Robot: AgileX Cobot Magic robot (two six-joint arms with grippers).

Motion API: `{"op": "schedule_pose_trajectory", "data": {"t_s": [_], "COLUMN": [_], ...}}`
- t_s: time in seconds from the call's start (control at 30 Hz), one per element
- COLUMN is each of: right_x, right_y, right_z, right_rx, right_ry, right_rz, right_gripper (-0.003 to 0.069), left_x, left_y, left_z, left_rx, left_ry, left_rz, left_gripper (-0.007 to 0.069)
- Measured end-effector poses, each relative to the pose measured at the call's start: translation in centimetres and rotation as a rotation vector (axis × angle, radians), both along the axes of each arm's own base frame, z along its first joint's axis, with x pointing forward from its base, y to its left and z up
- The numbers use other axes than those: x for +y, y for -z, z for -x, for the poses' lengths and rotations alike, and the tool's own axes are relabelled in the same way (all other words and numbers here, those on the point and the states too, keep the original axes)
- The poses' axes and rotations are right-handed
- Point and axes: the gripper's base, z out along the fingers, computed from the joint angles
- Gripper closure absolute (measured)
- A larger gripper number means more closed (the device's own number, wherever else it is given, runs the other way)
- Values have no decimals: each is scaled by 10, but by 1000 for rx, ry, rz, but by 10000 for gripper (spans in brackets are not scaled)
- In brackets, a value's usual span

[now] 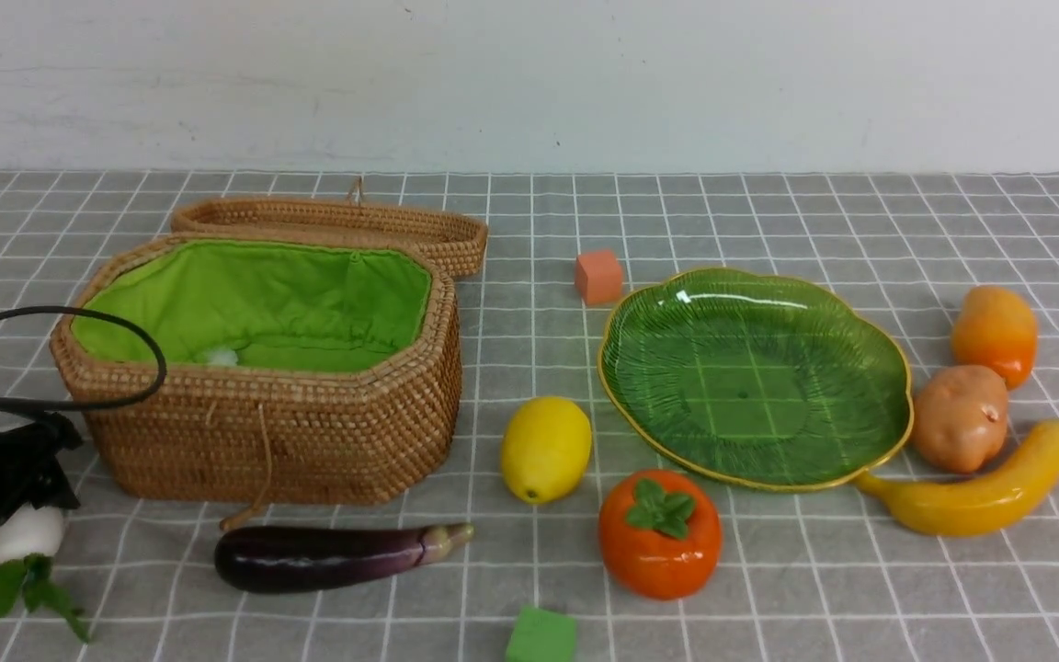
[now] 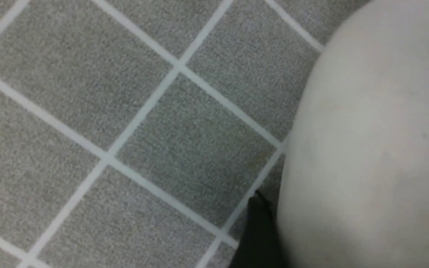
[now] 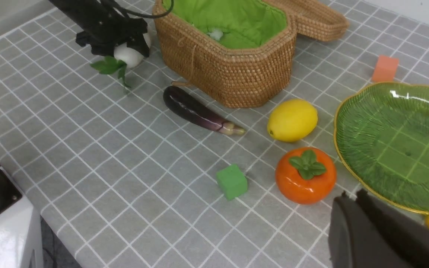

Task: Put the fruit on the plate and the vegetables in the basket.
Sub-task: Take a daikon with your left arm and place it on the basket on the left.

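White wall [image 1: 529,83] backs a counter [image 1: 529,230] covered in grey cloth with a white grid. At the robot's left stands the basket [image 1: 290,432], open, its green lining showing and a small white object [image 1: 217,356] lying inside. Its lid [image 1: 336,221] rests on the cloth behind it, touching the far rim.

The left claw [image 1: 33,501] sits low at the near left edge, down over the radish [image 1: 22,533], whose green leaves spread on the cloth toward the robot. Black fingers [image 3: 140,46] flank the white root, and the left wrist view shows one finger right beside it, but I cannot tell whether they press on it or stand clear. A black cable [image 1: 125,349] loops across the basket's near left corner.

The eggplant [image 1: 327,556] lies just in front of the basket, stem toward the right. The lemon [image 1: 545,449] sits between the basket and the plate [image 1: 750,377], which holds nothing. The persimmon [image 1: 660,542] is near the plate's front rim. To the plate's right lie the mango [image 1: 995,331], the potato [image 1: 960,418] just in front of it, and the banana [image 1: 980,496], whose tip touches the plate's rim. An orange cube [image 1: 598,276] stands behind the plate and a green cube [image 1: 541,636] at the near edge.

The right claw [image 3: 352,195] hangs high above the cloth, fingers closed together, holding nothing.
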Motion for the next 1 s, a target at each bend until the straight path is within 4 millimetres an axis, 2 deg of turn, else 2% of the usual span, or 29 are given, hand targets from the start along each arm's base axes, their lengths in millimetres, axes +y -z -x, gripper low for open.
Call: {"op": "schedule_pose_trajectory", "data": {"t_s": [0.13, 0.27, 0.3, 0.33, 0.37, 0.47, 0.5, 0.57, 0.63, 0.7, 0.73, 0.8, 0.9, 1.0], "right_x": [0, 0, 0, 0, 0, 0, 0, 0, -1, -2, -3, -4, -6, -6], "right_y": [0, 0, 0, 0, 0, 0, 0, -1, -1, -1, -2, -3, -5, -3], "right_z": [0, 0, 0, 0, 0, 0, 0, 0, -1, -2, -3, -3, -2, -2], "right_rx": [-1, 0, 0, 0, 2, 7, 7, 5, -9, -20, -31, -40, -50, -38], "right_ry": [-1, -3, -3, -3, -1, 2, 3, 5, 17, 28, 39, 46, 53, 50], "right_rz": [-5, -6, -6, -6, -8, -13, -14, -13, -7, 3, 16, 25, 35, 48], "right_gripper": [641, 641, 641, 641, 641, 638, 638, 638, 635, 634, 634, 634, 631, 627], "left_x": [-3, -5, -6, -6, -7, -16, -21, -37, -62, -85, -101, -110, -132, -144], "left_y": [-4, -22, -43, -46, -56, -109, -120, -143, -164, -180, -190, -194, -201, -196], "left_z": [5, 12, 18, 19, 22, 47, 53, 63, 66, 64, 59, 55, 32, 3], "left_rx": [31, 20, -31, -37, -65, -203, -231, -291, -345, -384, -397, -393, -320, -230], "left_ry": [18, 50, 66, 70, 73, 132, 173, 324, 528, 712, 861, 962, 1241, 1390], "left_rz": [15, -4, -37, -44, -57, -143, -175, -270, -361, -433, -502, -555, -716, -803], "left_gripper": [145, 145, 145, 145, 145, 145, 145, 145, 145, 145, 145, 145, 145, 145]}}
